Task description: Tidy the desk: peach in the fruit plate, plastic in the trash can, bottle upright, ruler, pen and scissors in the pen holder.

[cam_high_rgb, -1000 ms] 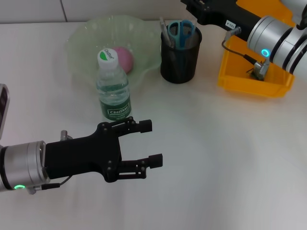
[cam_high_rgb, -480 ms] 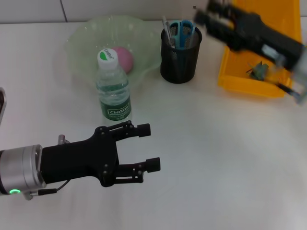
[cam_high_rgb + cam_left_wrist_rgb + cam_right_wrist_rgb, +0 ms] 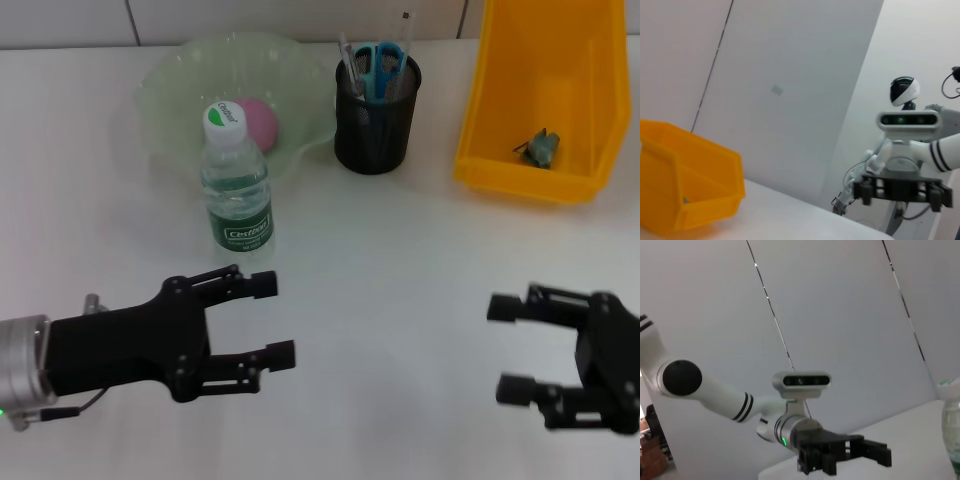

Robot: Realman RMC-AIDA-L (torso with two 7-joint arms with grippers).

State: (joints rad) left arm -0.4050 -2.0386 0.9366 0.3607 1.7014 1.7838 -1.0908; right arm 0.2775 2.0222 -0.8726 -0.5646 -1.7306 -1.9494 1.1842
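Observation:
A pink peach (image 3: pixel 257 122) lies in the pale green fruit plate (image 3: pixel 170 75). A water bottle (image 3: pixel 237 182) with a green and white cap stands upright in front of the plate; its edge also shows in the right wrist view (image 3: pixel 951 432). The black mesh pen holder (image 3: pixel 375 125) holds blue-handled scissors (image 3: pixel 379 62) and thin pen-like sticks. A crumpled piece of plastic (image 3: pixel 541 146) lies in the yellow trash can (image 3: pixel 500 110). My left gripper (image 3: pixel 274 319) is open and empty, in front of the bottle. My right gripper (image 3: pixel 505 349) is open and empty at the front right.
The yellow trash can also shows in the left wrist view (image 3: pixel 700 190), with my right gripper (image 3: pixel 900 192) farther off. The right wrist view shows my left gripper (image 3: pixel 860 455) across the white table (image 3: pixel 400 250).
My right arm has swung from over the pen holder and trash can down to the front right of the table. My left gripper has drawn back a little to the left.

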